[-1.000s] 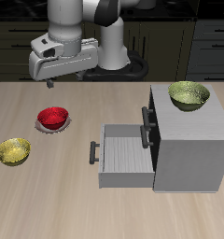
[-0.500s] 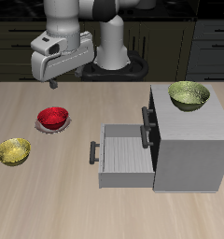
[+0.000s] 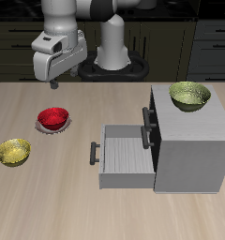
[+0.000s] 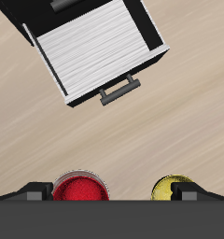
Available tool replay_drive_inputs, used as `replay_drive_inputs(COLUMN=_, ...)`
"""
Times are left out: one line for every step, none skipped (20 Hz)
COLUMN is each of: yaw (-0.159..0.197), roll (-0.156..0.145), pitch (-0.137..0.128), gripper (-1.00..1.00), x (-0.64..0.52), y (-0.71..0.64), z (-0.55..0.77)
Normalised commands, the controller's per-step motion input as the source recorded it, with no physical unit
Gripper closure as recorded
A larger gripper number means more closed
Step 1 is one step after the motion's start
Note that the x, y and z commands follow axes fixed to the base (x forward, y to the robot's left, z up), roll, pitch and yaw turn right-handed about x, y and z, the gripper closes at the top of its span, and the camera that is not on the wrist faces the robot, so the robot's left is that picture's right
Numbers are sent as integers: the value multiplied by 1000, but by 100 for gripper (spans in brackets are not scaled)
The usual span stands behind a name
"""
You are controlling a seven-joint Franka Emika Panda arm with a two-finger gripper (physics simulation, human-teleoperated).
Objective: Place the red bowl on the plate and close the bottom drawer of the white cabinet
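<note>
Three drawers front the white cabinet, which fills the lower right of the exterior frame. Its bottom drawer is pulled fully out toward frame left, its dark bar handle at the outer end; the wrist view looks straight down into that drawer's pale tray. The two upper drawers are in, showing only their dark handles. A yellow-green bowl sits on the cabinet's top.

At middle left of the exterior frame the red bowl rests on the plate, whose pale rim just peeps out beneath it. A second yellow-green bowl lies on the table near it, toward the lower left corner.

The hand hangs high at upper left, above the table's back edge and well apart from the red bowl. Its fingers stand spread and grasp nothing; between them the wrist view shows the red bowl and the yellow-green one.
</note>
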Motion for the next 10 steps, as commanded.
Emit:
replay_drive_inputs(yaw=207, roll=37, pitch=61, gripper=-100, x=-42, y=31, z=-102)
replay_drive_inputs(yaw=166, roll=39, pitch=16, gripper=-100, x=-44, y=-48, z=-31)
replay_drive_inputs(yaw=580, roll=7, pitch=-139, gripper=-100, x=-42, y=-28, z=-53)
replay_drive_inputs(yaw=104, roll=45, pitch=4, gripper=-100, x=19, y=42, z=94)
replay_drive_inputs(yaw=11, roll=54, pitch=136, gripper=-100, x=-23, y=47, z=-55)
replay_drive_inputs(yaw=332, roll=42, pitch=-68, gripper=-100, x=-8, y=-13, z=48)
replay_drive_inputs(yaw=125, roll=4, pitch=-10, gripper=-100, x=28, y=-59, z=-4)
replay_drive_inputs(yaw=64, roll=18, pitch=15, gripper=-100, x=48, y=10, z=-8)
replay_drive_inputs(yaw=469, roll=4, pitch=-211, gripper=-100, x=42, y=-164, z=92)
replay_drive_inputs(yaw=101, roll=1, pitch=-21, gripper=-100, x=-4, y=25, z=6)
